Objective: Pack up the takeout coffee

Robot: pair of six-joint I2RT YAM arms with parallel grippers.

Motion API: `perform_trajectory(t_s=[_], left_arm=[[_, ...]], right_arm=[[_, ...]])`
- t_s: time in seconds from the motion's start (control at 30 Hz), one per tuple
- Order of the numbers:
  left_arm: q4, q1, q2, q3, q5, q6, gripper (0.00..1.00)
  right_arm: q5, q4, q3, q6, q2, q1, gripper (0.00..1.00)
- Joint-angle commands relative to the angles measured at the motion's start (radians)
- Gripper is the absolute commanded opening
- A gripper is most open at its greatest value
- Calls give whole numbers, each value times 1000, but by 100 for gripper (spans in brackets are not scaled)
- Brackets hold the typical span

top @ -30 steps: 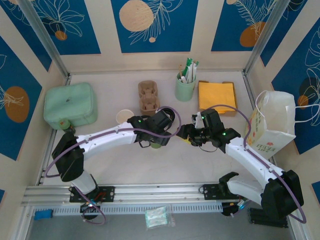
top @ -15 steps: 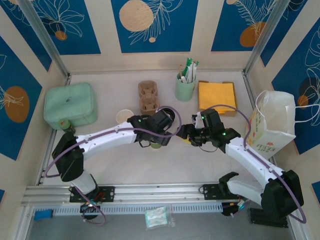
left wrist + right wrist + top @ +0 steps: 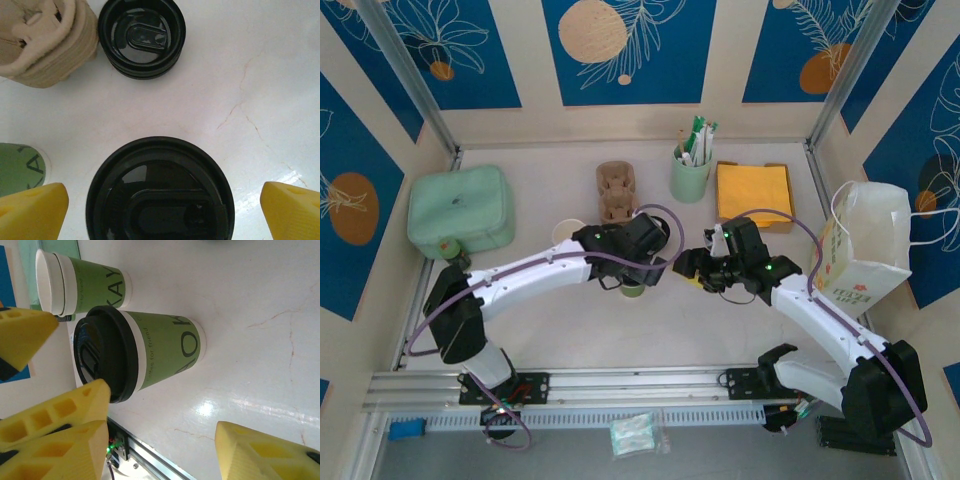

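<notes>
Two claws: the left claw (image 3: 162, 212) is open wide, with one yellow tip on each side of the black lid and not touching it. The right claw (image 3: 160, 450) is partly open and holds nothing.
Where the right claw is: from above, it is just beside the cup, at 3 o'clock from it.
Where the coffee is: the takeout coffee (image 3: 150, 357) stands near the middle of the bench (image 3: 650, 330), right under the left claw.
Things around it: from above, the open cup (image 3: 85, 287) is near at 10 o'clock. The cup tray (image 3: 617, 193) is at 12 o'clock, with the loose lid (image 3: 141, 37) just beside it. The paper bag (image 3: 865, 250) is well apart at 3 o'clock.
Which way it points: the lid faces up and the bottom sits flat. Its long line runs straight up and down, and it is not tipped.
Done so far: the lid is on the cup.
Left to do: the coffee is not in the tray or the bag yet. I think a claw has to close on it, lift it and set it inside. I cannot tell which of the two it goes in.
</notes>
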Motion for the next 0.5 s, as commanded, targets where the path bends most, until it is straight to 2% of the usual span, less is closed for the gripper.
perform_trajectory(t_s=[0.0,0.17,0.47], left_arm=[[-52,0,-63,55,-57,20,100],[-81,43,-145,22,-38,-21,99],[13,212,-348,-271,160,-174,99]], right_arm=[[-1,-55,58,-48,7,-2,59],[28,-108,123,-82,55,20,59],[98,-155,284,-141,240,102,58]])
